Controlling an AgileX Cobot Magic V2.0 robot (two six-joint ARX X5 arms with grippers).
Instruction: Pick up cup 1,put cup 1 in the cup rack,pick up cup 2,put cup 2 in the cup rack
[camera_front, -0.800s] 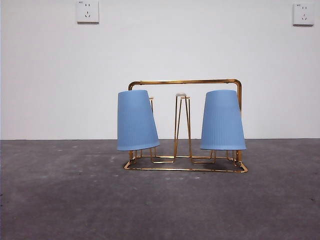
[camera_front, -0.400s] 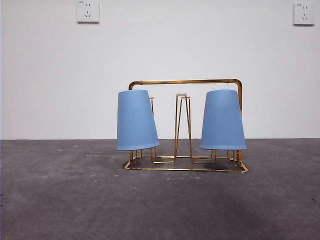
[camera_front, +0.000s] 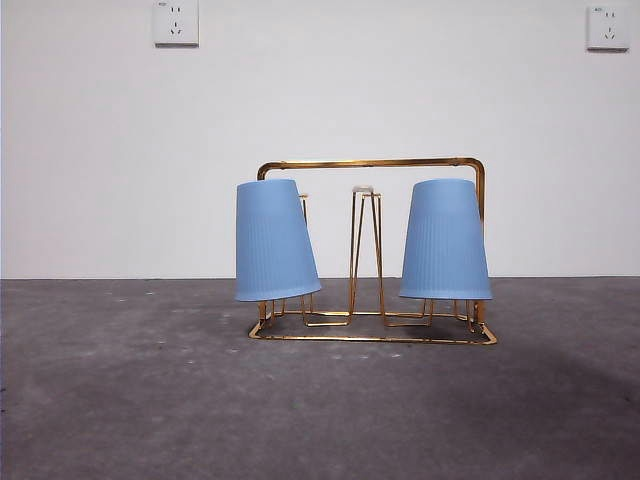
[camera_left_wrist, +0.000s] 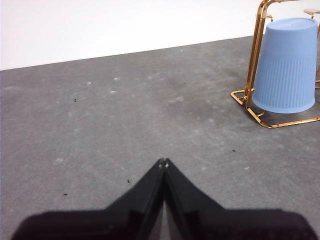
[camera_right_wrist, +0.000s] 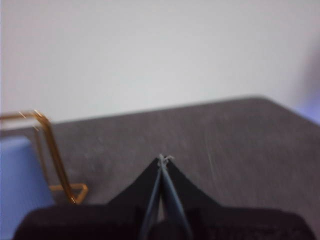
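Two blue ribbed cups hang upside down on the gold wire cup rack (camera_front: 370, 163) in the front view: one cup (camera_front: 273, 240) on the left prong, tilted a little, the other cup (camera_front: 445, 240) on the right prong. The middle prong is bare. In the left wrist view the left cup (camera_left_wrist: 288, 65) and the cup rack (camera_left_wrist: 256, 55) sit well away from my left gripper (camera_left_wrist: 163, 162), which is shut and holds nothing. My right gripper (camera_right_wrist: 163, 158) is shut and holds nothing, with the cup rack (camera_right_wrist: 52, 150) and a blurred blue cup (camera_right_wrist: 20, 185) off to its side.
The dark grey table (camera_front: 320, 410) stretches around the rack. A white wall with two sockets (camera_front: 175, 22) stands behind. Neither arm shows in the front view.
The left cup has shifted very slightly to the right on its prong. A shadow at the front right has spread over the table.
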